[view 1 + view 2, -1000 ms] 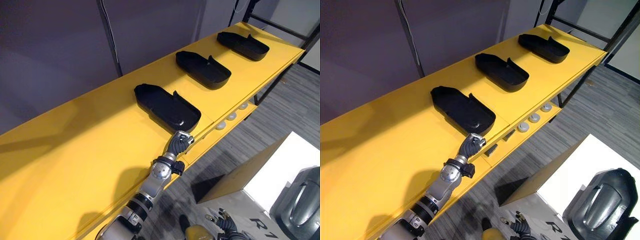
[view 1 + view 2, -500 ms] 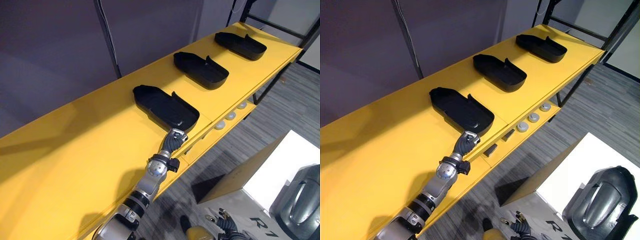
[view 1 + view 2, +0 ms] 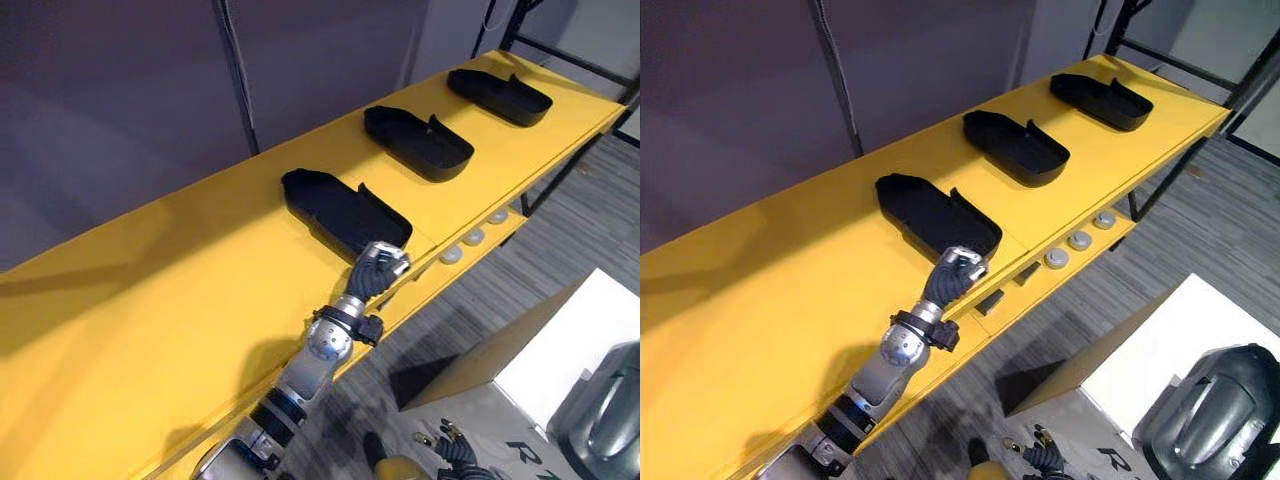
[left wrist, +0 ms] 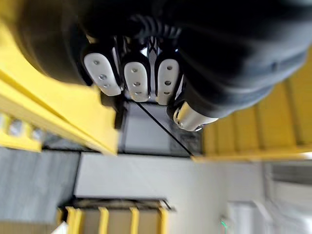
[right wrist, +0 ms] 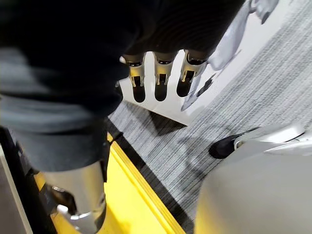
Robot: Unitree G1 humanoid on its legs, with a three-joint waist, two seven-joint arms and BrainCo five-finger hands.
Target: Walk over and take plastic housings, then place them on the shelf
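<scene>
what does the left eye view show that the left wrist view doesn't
Left eye view: three black housings in a row on the shelf, the nearest housing, middle housing and far housing; round silver caps on the lower ledge; the right hand low near the floor. Left wrist view: yellow slats past a white surface, too blurred to identify. Both: the left hand at the nearest housing's end, the yellow shelf and the grey floor.
</scene>
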